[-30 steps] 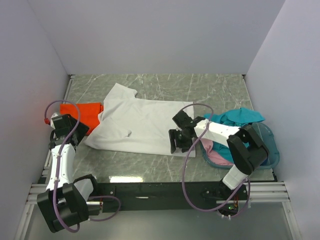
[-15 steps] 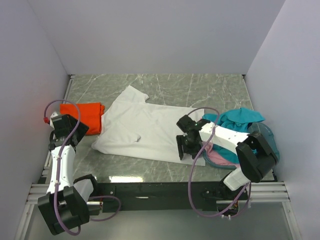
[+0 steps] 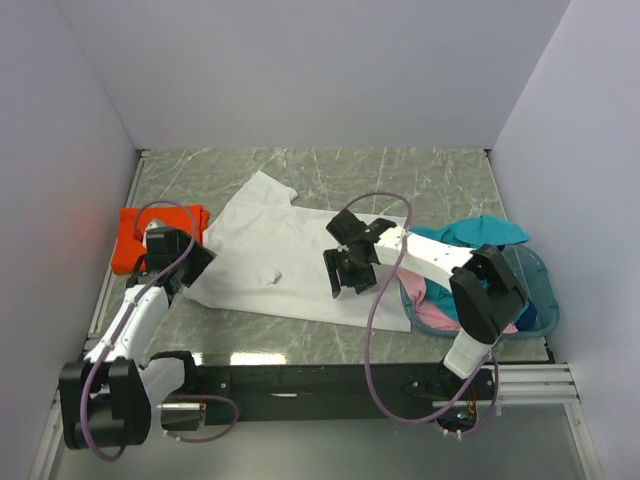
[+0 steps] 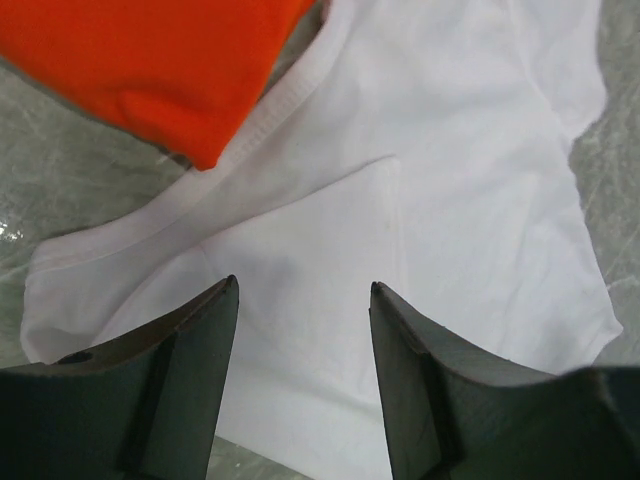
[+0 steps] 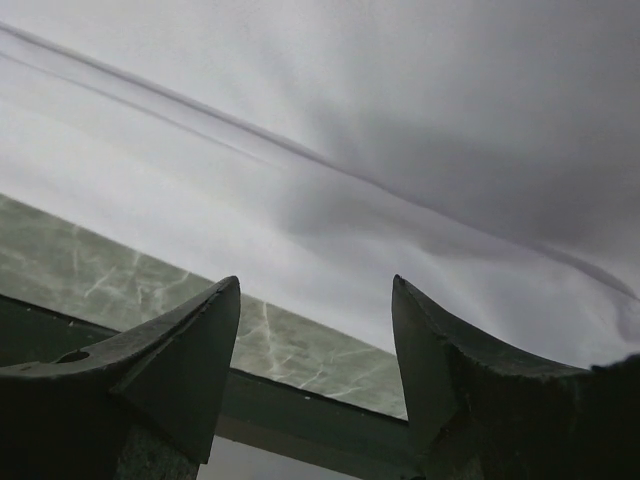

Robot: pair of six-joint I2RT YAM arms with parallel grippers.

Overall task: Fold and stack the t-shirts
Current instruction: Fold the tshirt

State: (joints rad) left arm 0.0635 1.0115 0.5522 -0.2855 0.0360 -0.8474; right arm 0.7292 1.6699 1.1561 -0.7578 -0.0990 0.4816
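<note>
The white t-shirt [image 3: 270, 240] is showing plain; left of it, the orange t-shirt [image 4: 160, 60] (bright, solid) is lying on the grey-green veined table [image 3: 430, 185].

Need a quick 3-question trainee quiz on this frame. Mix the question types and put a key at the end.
1. True or false: the left gripper and right gripper are both open.
2. What colour is the shirt lying just left of the white shirt? A teal, B orange, C pink.
3. Fill in: the teal shirt and pink shirt sit in the ____.

Key
1. True. Both sets of fingers are spread with nothing between them.
2. B, the orange shirt.
3. The basket.
</note>
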